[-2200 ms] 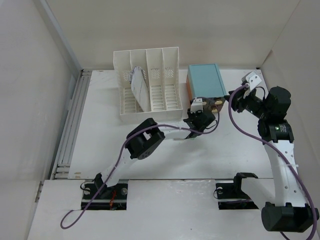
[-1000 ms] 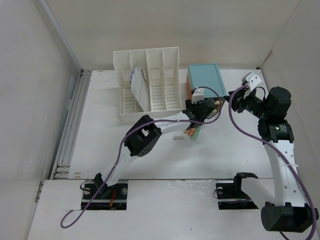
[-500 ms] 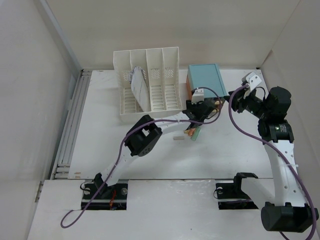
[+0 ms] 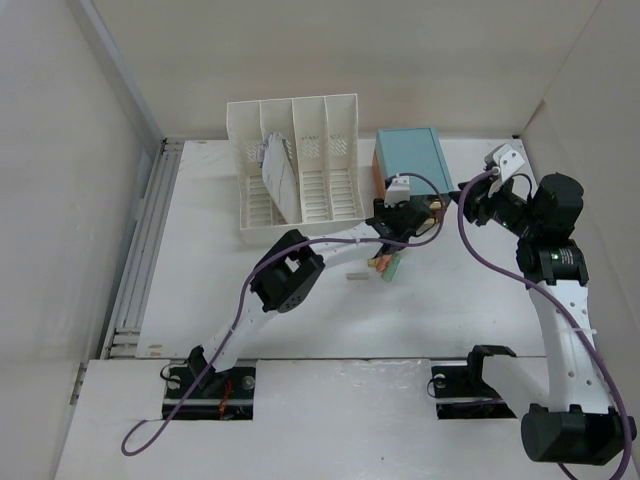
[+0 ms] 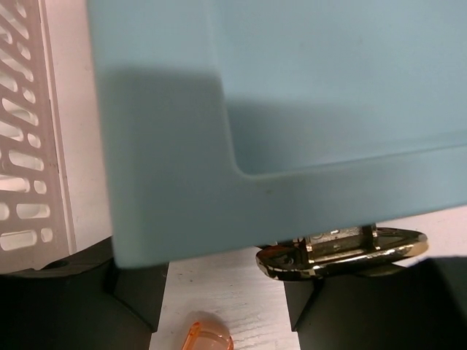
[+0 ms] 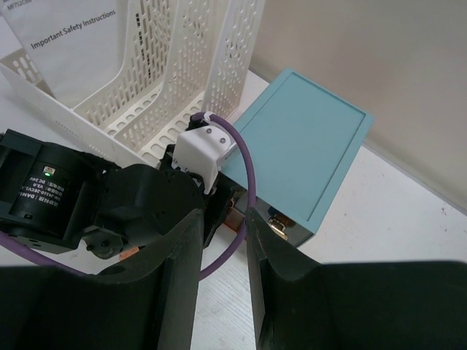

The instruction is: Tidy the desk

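The white desk (image 4: 220, 290) carries a teal drawer box (image 4: 410, 160) at the back. My left gripper (image 4: 403, 228) is at the box's front face (image 5: 292, 109), open, with bare desk between its dark fingers (image 5: 135, 306). The box's gold handle (image 5: 339, 251) sits just above the right finger, its left end reaching into the gap; I cannot tell if they touch. A clear orange piece (image 5: 208, 337) lies on the desk inside my left gripper (image 5: 226, 306). My right gripper (image 4: 470, 210) hovers right of the box, open by a narrow gap (image 6: 225, 284) and holding nothing.
A white slotted file rack (image 4: 300, 170) holding a booklet (image 6: 66, 44) stands left of the box. Orange (image 4: 380, 263) and green (image 4: 391, 268) bits and a small white piece (image 4: 353, 272) lie in front of the box. A grey rail (image 4: 150, 240) runs along the left edge.
My left gripper has moved from the small pieces up to the box front, leaving them on the desk, and its jaws have widened. The right arm has stayed still.
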Available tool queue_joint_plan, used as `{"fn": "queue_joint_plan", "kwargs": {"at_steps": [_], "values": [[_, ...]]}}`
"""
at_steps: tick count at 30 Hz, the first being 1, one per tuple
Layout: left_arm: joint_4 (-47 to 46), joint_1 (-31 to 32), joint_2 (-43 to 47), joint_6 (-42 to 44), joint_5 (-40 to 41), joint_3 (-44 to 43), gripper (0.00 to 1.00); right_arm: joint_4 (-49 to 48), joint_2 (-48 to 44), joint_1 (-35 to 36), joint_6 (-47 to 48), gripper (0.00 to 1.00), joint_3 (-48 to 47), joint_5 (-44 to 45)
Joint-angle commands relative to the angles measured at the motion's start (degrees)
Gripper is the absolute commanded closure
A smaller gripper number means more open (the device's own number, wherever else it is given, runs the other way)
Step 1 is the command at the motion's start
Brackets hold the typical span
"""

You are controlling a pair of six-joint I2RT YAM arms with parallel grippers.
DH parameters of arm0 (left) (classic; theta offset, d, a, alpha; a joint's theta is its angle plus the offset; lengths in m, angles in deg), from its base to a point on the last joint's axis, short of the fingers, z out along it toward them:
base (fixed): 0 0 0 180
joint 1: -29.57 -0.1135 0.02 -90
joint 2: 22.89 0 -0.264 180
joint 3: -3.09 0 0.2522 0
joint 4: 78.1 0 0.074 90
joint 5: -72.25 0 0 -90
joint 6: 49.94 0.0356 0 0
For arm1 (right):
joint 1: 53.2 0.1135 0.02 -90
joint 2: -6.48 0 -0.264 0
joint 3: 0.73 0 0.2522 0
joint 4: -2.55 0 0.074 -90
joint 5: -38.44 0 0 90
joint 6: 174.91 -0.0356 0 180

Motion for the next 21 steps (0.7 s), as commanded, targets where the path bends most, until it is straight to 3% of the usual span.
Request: {"fn": "queue_joint_plan", "kwargs": {"at_steps": [1,8,21], "values": [[-7.93,-0.57,-0.81,0.63,-6.50,0.19,0.72,-2.23,-0.72,-0.36,0.09,0.65,0.01,-0.83],[-11.46,1.88,2.79,1.95,-7.12,5.30,0.55,-2.23,-0.72,-0.36,0.09,0.65,0.01,-0.83],[-4.43,2.42,2.18,-6.21,-7.12,2.31,0.46,-2.23,-0.72,-0.36,0.09,0.65,0.01,-1.45]]}}
